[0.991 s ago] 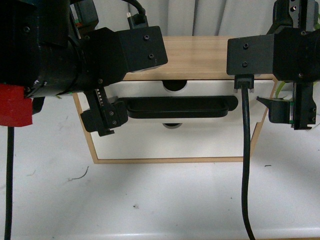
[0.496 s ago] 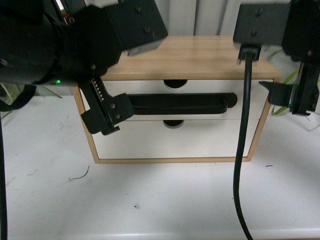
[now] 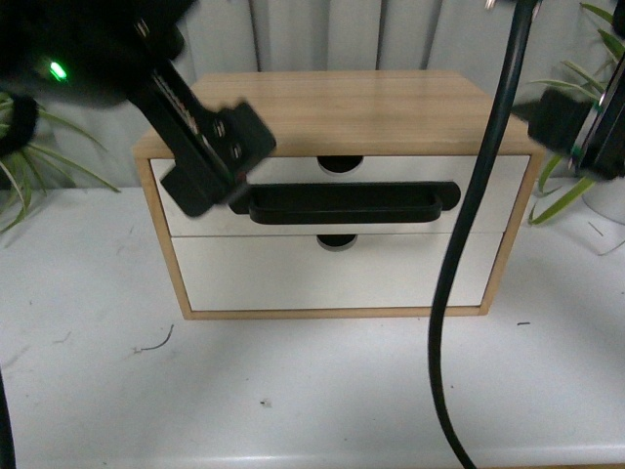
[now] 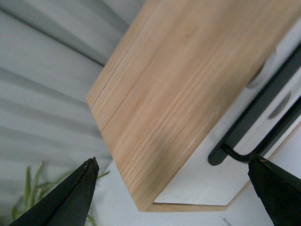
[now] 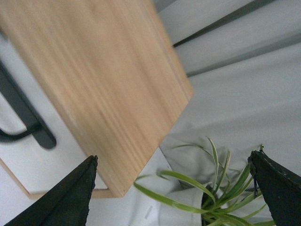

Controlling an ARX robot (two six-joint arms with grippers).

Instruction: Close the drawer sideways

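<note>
Since half a second ago both my arms have lifted and pulled back from the light wood cabinet with two white-fronted drawers (image 3: 342, 98), and the cabinet now shows almost whole in the front view. My left gripper (image 4: 171, 162) was lower, beside the left end of the long black bar handle (image 3: 342, 203). Now it hangs in front of the upper left corner of the cabinet. I cannot tell if it touches there. My right gripper (image 5: 172, 155) has gone out to the right edge of the front view, well apart from the cabinet.

Both grippers are released. In each wrist view the two black fingertips stand wide apart with nothing between them.

The wide shallow white drawer with the handle (image 3: 410, 169) is the upper one. Its front stands level with the plain white lower drawer (image 3: 332, 278) and looks pushed in. The cabinet stands on the white table (image 3: 293, 391). A thick black cable (image 3: 454, 264) hangs down in front of its right part. A small green light (image 3: 59, 70) glows on my left arm. Thin green plant leaves (image 5: 221, 188) show beside the cabinet on the right.
</note>
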